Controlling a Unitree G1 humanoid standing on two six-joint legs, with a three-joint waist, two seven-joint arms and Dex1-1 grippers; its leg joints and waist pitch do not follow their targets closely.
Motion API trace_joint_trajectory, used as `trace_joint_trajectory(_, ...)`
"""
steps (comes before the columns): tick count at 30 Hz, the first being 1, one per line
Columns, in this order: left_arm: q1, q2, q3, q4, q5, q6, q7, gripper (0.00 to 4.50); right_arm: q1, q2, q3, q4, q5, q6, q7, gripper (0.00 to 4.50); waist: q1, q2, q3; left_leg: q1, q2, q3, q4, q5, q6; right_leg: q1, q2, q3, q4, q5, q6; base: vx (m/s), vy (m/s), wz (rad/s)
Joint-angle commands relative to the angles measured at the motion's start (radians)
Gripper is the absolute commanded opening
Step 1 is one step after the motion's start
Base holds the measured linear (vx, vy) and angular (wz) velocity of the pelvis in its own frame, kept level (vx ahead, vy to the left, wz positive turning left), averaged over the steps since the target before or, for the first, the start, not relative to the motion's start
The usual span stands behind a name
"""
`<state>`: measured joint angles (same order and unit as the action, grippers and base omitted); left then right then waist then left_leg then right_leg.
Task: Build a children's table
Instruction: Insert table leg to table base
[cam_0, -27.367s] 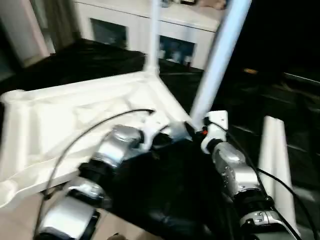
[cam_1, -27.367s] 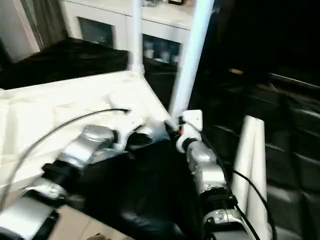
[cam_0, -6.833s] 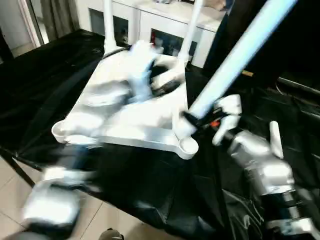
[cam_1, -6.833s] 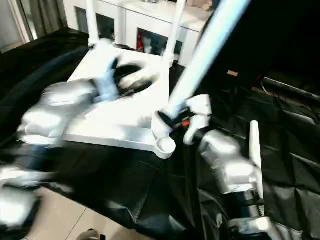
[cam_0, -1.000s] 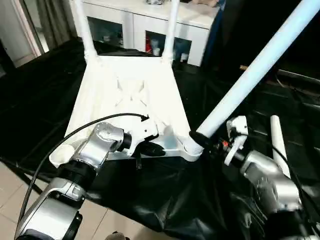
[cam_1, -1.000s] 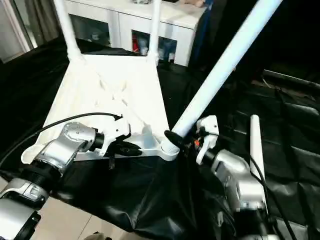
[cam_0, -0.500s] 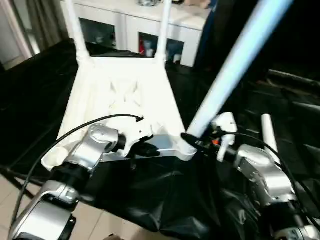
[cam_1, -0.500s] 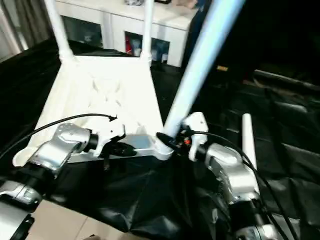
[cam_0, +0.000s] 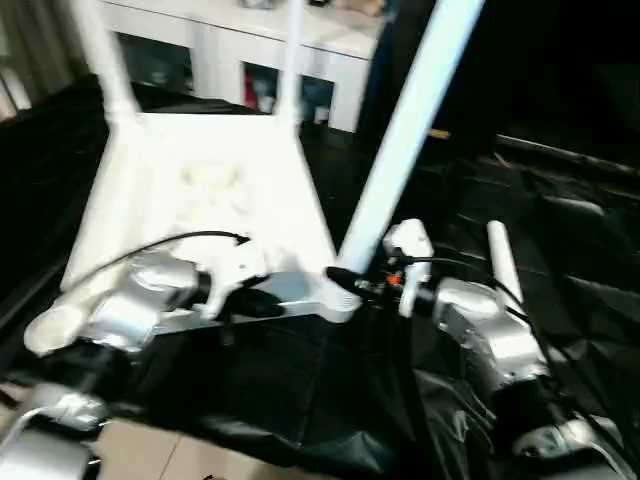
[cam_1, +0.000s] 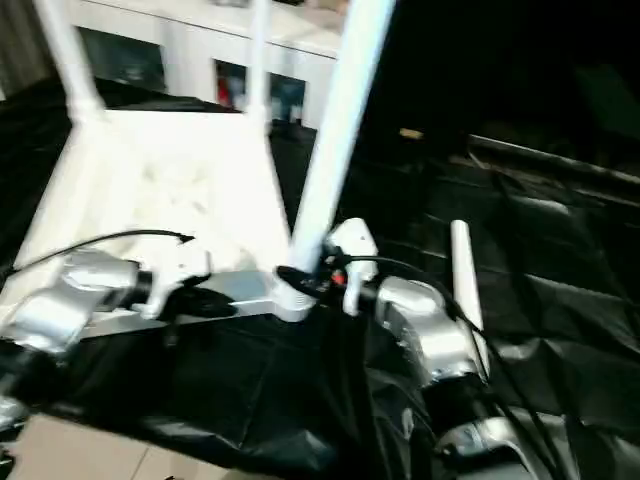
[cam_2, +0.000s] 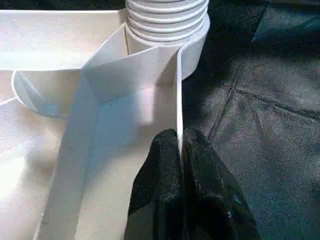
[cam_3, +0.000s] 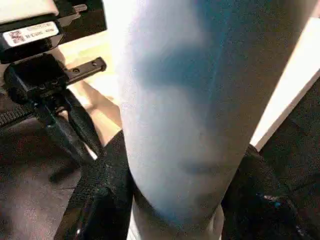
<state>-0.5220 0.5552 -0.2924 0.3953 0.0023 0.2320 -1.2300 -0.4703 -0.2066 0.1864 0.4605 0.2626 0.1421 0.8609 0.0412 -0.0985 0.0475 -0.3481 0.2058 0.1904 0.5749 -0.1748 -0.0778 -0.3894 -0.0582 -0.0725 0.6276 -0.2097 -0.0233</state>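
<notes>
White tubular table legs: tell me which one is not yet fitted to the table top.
The white tubular leg lying flat on the black sheet beside the right arm. Two legs stand in far sockets; the right gripper holds another leg at the near corner.

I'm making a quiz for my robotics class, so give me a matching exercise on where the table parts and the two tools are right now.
Things:
1. left tool
2. right tool
3. loose leg
4. two far legs

States:
A. lying on the black sheet
B. standing in the tabletop's far corners
C. pinching the tabletop's thin edge wall
D. clasping the leg at the near corner

Pairs: 1-C, 2-D, 3-A, 4-B
</notes>
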Motion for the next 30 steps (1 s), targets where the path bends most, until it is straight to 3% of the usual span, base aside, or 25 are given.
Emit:
trace_joint_trajectory(1, 0.010, 0.019, -0.002, -0.024, -0.006, 0.003, -0.044, 0.00, 0.021, -0.042, 0.000, 0.118, -0.077, 0.023, -0.028, 1.89, 0.018, 0.023, -0.045, 0.005, 0.037, -0.026, -0.072, -0.294, -0.025, 0.031, -0.093, 0.060, -0.096, -0.314, -0.168, 0.000, 0.000, 0.00)
trace_joint_trajectory(8, -0.030, -0.037, -0.012, 0.019, 0.003, -0.026, 0.007, 0.00, -0.004, -0.071, 0.049, 0.158, -0.118, -0.019, 0.024, 1.89, 0.026, 0.027, -0.044, 0.010, 0.037, -0.026, -0.071, -0.317, -0.030, 0.029, -0.092, 0.061, -0.100, -0.347, -0.157, 0.000, 0.000, 0.00)
trace_joint_trajectory(22, -0.058, -0.085, -0.031, 0.039, 0.003, -0.053, 0.019, 0.00, -0.013, -0.094, 0.051, 0.184, -0.120, -0.039, 0.059, 1.89, 0.047, 0.027, -0.045, 0.013, 0.039, -0.024, -0.072, -0.313, -0.030, 0.029, -0.092, 0.061, -0.097, -0.318, -0.159, 0.000, 0.000, 0.00)
trace_joint_trajectory(28, -0.072, -0.099, -0.025, 0.055, 0.000, -0.048, 0.024, 0.00, -0.039, -0.065, 0.013, 0.229, -0.119, -0.033, -0.036, 1.89, 0.045, 0.024, -0.041, 0.010, 0.036, -0.028, -0.073, -0.338, -0.035, 0.029, -0.095, 0.060, -0.106, -0.403, -0.139, 0.000, 0.000, 0.00)
trace_joint_trajectory(30, -0.094, -0.138, -0.016, 0.071, -0.001, -0.015, 0.076, 0.00, -0.071, -0.020, -0.047, 0.296, -0.120, -0.021, -0.220, 1.89, 0.042, 0.024, -0.039, 0.014, 0.036, -0.031, -0.076, -0.356, -0.044, 0.025, -0.095, 0.058, -0.109, -0.441, -0.126, 0.000, 0.000, 0.00)
